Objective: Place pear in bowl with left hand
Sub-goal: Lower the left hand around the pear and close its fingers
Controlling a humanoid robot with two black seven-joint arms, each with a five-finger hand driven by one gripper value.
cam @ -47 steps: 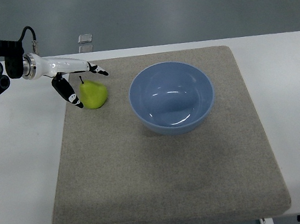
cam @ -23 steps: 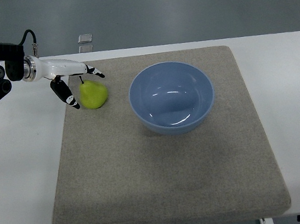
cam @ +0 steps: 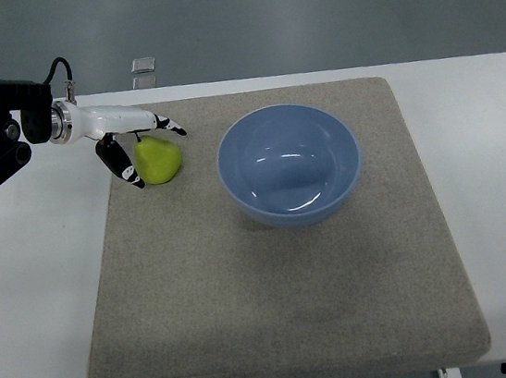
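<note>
Even, cool overhead light, bright and sharp throughout. Pale curved glare streaks sit inside the glossy blue round bowl (cam: 289, 164). The white surface (cam: 33, 292) reads slightly washed; shadows stay soft and short.

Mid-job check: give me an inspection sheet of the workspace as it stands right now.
Surface: white table with a grey mat lying flat on it.
Job's things: pear on the mat, left of the blue bowl; bowl holds nothing.
Clutter: small clear item on the floor beyond the table.
Grippers: left hand at the pear, fingers spread around it, grasp not closed; right hand not in view.
Cables: black cable looping over the left wrist.
Surroundings: grey floor, thin metal legs beyond the table.
</note>
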